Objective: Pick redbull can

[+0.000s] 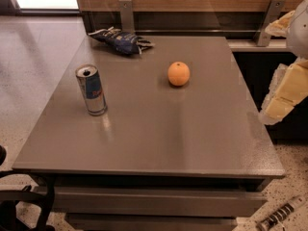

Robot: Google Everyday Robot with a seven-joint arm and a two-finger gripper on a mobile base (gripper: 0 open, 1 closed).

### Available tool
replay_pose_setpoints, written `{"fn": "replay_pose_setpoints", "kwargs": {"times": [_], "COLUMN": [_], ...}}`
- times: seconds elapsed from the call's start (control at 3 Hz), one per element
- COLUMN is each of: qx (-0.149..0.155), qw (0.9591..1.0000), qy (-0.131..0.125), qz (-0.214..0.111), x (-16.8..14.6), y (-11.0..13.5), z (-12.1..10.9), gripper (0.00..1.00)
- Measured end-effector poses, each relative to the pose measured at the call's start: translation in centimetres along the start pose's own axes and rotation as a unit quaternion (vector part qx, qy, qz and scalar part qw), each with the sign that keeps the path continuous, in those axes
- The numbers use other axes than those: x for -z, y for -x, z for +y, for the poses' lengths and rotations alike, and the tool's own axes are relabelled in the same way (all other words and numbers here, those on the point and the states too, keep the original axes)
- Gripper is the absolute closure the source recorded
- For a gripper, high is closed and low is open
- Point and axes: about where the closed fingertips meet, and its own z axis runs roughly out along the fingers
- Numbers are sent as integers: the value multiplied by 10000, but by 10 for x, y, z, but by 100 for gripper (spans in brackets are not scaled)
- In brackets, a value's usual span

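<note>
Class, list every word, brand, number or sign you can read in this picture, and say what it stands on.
Can: red marking on blue and silver, too blurred to read.
Bag: pale print, too blurred to read.
Orange, table: no text.
Office chair, dark, bottom left below the table edge: no text.
Nothing legible anywhere.
</note>
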Motion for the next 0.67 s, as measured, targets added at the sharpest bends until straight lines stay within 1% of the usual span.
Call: {"fn": "replay_pose_setpoints", "kwargs": {"times": [0.33,0.67], "qx": [-267,-361], "qw": [9957,9857], "qy": [-99,-167], "qz": [-878,-1635], "x": [-16,-26], "y": [25,54], "z": [1,0], "gripper": [0,0]}}
